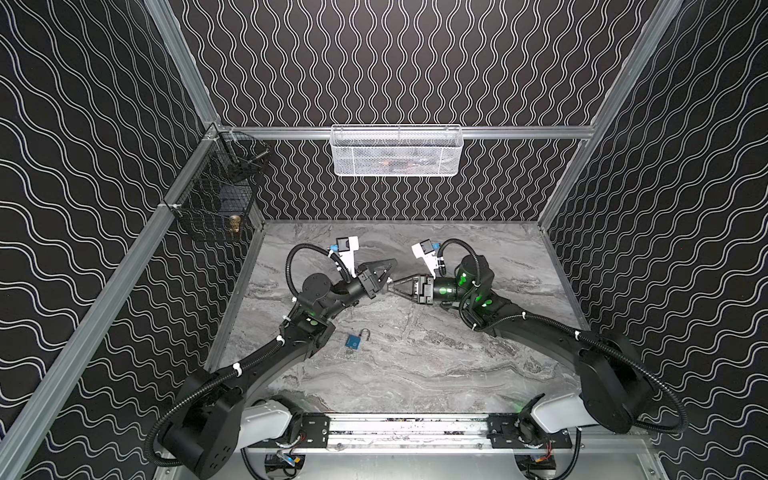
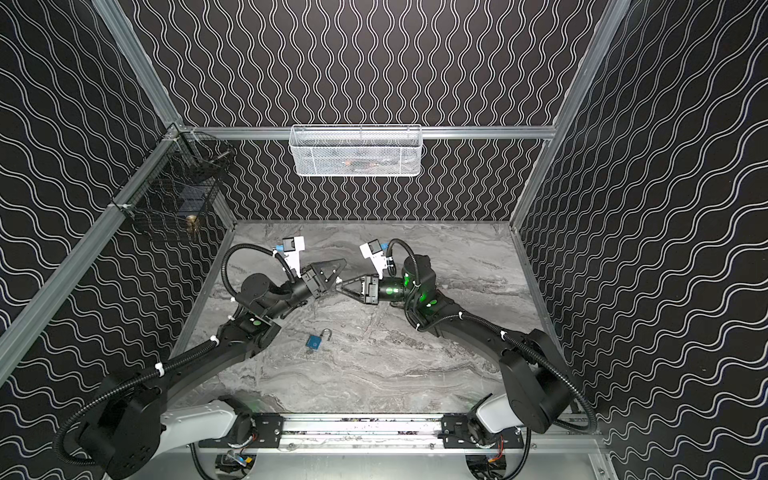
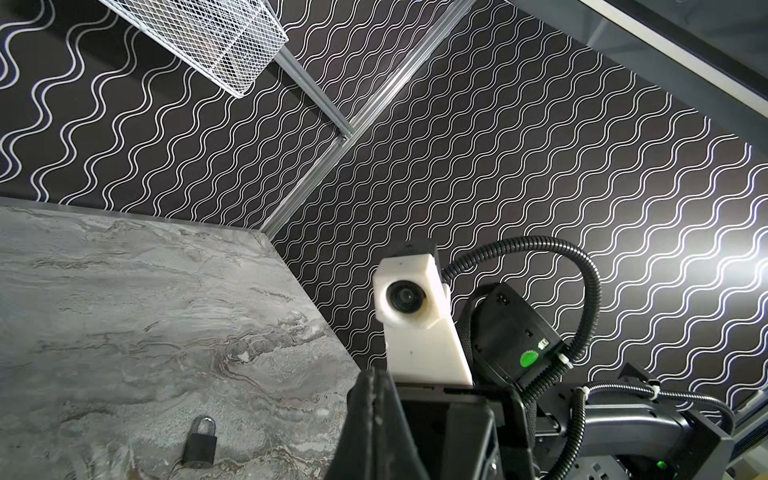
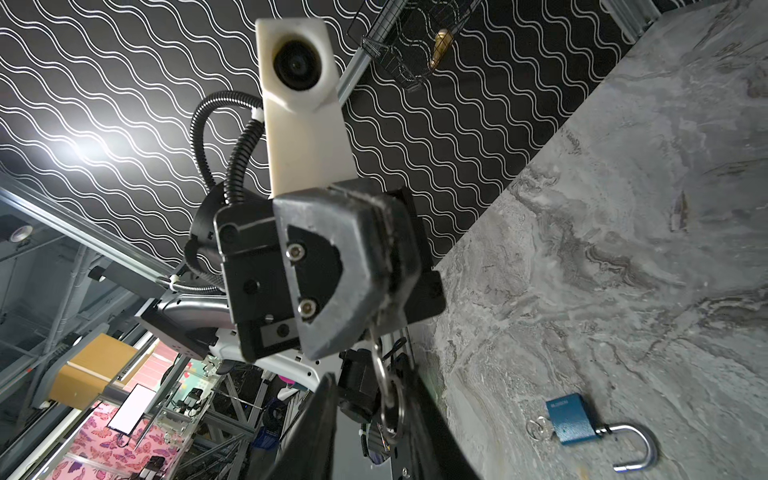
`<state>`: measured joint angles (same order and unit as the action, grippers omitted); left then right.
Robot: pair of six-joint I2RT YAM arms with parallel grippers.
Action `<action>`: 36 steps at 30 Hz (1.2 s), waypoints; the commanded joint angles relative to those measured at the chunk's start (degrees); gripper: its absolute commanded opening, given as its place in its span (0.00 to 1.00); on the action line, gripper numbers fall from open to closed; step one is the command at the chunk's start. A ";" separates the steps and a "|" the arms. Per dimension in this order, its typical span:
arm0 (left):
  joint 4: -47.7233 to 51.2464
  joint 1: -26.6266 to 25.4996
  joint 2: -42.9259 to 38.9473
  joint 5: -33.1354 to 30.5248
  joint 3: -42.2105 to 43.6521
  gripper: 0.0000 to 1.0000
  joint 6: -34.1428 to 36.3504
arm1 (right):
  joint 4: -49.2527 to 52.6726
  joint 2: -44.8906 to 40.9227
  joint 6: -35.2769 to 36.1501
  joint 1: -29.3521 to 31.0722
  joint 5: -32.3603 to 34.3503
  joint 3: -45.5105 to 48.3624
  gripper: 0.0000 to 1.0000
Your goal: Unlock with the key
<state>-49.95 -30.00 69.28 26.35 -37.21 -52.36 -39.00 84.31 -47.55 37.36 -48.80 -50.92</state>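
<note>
My left gripper (image 1: 388, 272) is shut on a small silver key (image 4: 376, 345), and a key ring (image 4: 392, 411) hangs from it. My right gripper (image 4: 372, 382) faces it tip to tip above the middle of the table. Its jaws stand apart on either side of the hanging ring. In both top views the key (image 1: 390, 281) glints between the two grippers. A blue padlock (image 1: 353, 340) lies on the table in front of the left arm, with its shackle swung open and rings at its base. A black padlock (image 3: 200, 440) with its shackle shut shows only in the left wrist view.
A white mesh basket (image 1: 397, 151) hangs on the back rail. A black wire basket (image 1: 216, 195) on the left rail holds a brass padlock (image 1: 235, 224). The marble tabletop (image 1: 415, 365) is walled on three sides.
</note>
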 commanded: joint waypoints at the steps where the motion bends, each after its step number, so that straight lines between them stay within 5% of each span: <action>1: -2.42 -0.03 -0.42 0.90 -0.55 0.00 0.60 | -4.17 0.56 -1.14 0.09 0.10 -0.50 0.25; 26: -1.60 -0.24 -1.04 0.57 -0.72 0.01 0.65 | -5.96 0.05 -1.99 -0.05 0.88 0.41 0.00; 31: 0.02 -0.25 -2.52 0.30 -1.63 0.40 0.59 | 1.19 -2.06 2.63 -0.36 2.01 0.85 0.00; 36: 10.99 -0.26 -5.77 -3.62 -3.13 0.57 2.76 | 7.70 -5.13 5.93 -2.18 1.70 2.48 0.00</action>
<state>-44.51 -30.28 64.84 25.36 -39.40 -52.07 -35.73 80.36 -44.99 35.70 -47.03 -48.90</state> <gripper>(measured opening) 0.561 0.055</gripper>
